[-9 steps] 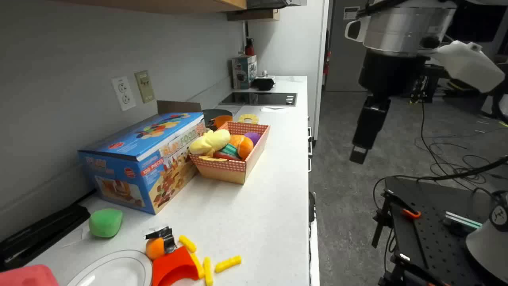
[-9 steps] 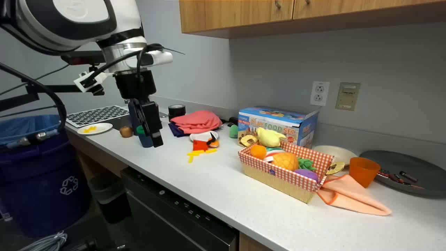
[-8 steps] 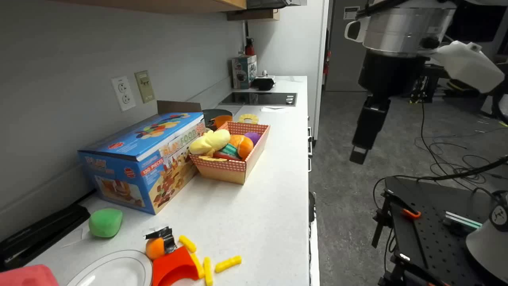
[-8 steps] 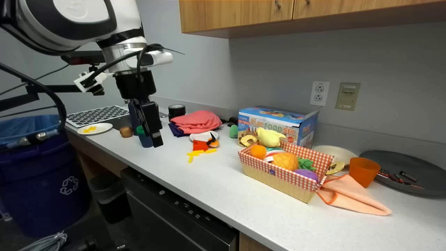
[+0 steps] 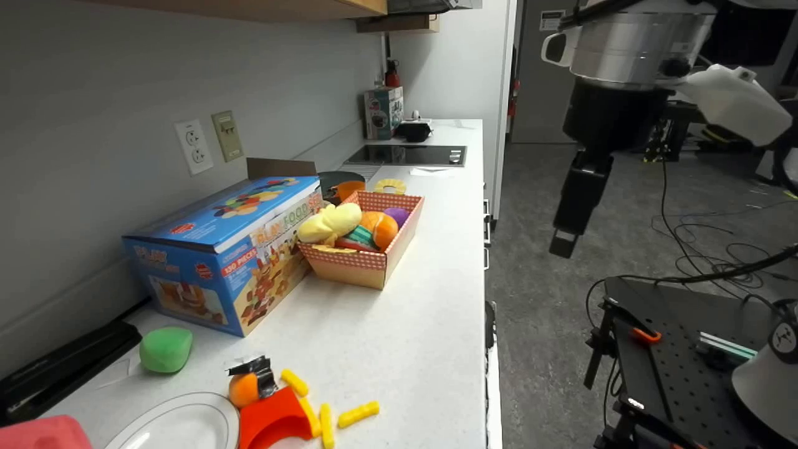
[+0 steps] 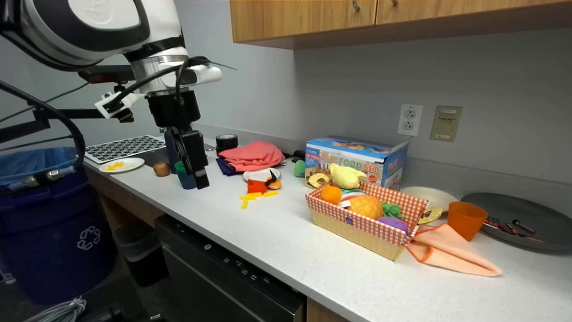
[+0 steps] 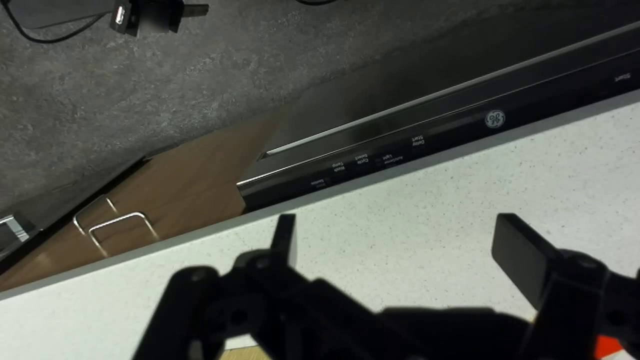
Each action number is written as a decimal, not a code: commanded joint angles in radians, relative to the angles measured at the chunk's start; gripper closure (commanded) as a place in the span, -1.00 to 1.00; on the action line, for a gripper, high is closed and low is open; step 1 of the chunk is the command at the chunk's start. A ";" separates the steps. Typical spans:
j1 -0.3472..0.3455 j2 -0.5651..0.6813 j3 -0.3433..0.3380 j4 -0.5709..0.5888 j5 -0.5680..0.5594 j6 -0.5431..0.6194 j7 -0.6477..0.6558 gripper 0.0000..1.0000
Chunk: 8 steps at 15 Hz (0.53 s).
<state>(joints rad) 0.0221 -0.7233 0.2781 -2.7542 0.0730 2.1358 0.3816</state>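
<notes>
Wrist view: one gripper [image 7: 395, 235] is hanging in mid-air, its jaws standing wide apart, a white countertop [image 7: 425, 260] showing in the space between them. One black dishwasher [image 7: 450, 122] is running along the counter's front edge; one brown cabinet [image 7: 190, 185] is adjoining it.

In an exterior view: the same gripper is showing against the grey floor [image 5: 536, 312], past the counter's edge. One red-checked basket [image 5: 399, 257] is sitting on the countertop, holding plush food [image 5: 340, 219], just beside a blue play-food box [image 5: 181, 249]. One red toy piece [image 5: 274, 418] is lying beside a white plate [image 5: 181, 424]; I am counting several yellow sticks [image 5: 359, 414] next to it.

In an exterior view: the gripper is pointing downward at a tilt, partly hiding a blue tumbler [image 6: 186, 180] with a green top. One orange cup [image 6: 466, 221] is standing by a dark round tray [image 6: 514, 205]; one peach cloth [image 6: 453, 256] is lying at the basket's end.
</notes>
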 commanded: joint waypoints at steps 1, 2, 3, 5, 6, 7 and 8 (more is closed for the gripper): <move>0.014 0.002 -0.015 0.001 -0.012 -0.002 0.009 -1.00; 0.014 0.002 -0.015 0.001 -0.012 -0.002 0.009 -1.00; 0.014 0.002 -0.015 0.001 -0.012 -0.002 0.009 -1.00; 0.016 -0.004 -0.021 0.006 -0.010 -0.001 0.002 -1.00; 0.017 -0.016 -0.026 0.014 -0.013 -0.011 -0.004 -1.00; 0.015 -0.033 -0.025 0.029 -0.023 -0.029 -0.004 -1.00; 0.014 -0.048 -0.026 0.044 -0.028 -0.041 -0.006 -1.00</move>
<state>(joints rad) 0.0221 -0.7255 0.2701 -2.7451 0.0728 2.1360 0.3796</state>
